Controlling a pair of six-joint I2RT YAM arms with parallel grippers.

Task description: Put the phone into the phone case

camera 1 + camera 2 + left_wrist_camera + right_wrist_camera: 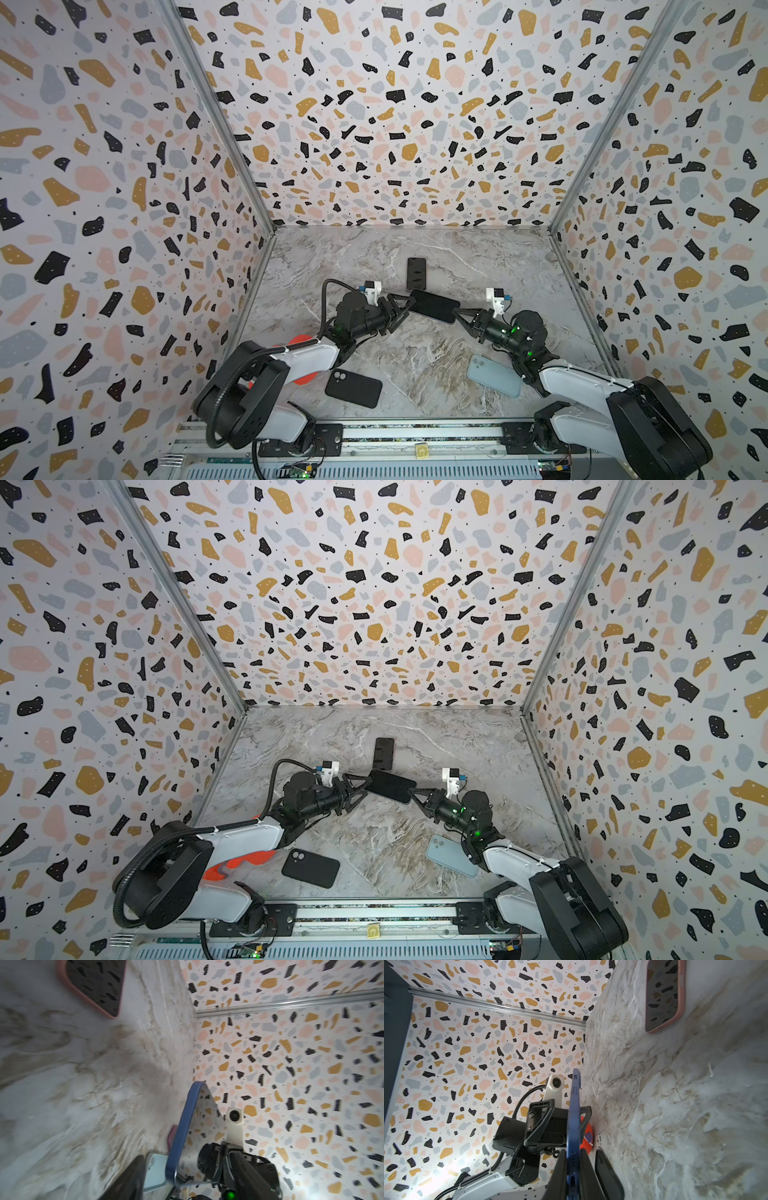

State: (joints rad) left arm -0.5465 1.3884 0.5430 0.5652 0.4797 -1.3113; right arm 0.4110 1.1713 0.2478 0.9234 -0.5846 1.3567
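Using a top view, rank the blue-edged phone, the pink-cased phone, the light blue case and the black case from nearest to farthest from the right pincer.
From the right pincer:
1. Blue-edged phone, clamped at its end, held mid-table.
2. Pink-cased phone, farther back.
3. Light blue case, near edge, under the right arm.
4. Black case, near edge, left side.

The orange object [300, 343] at the near left is mostly hidden behind the left arm, so its kind cannot be told. The light blue case [494, 375] loses its right corner under the right arm. In the left wrist view the marble tabletop [83, 1084] is smeared with blur.
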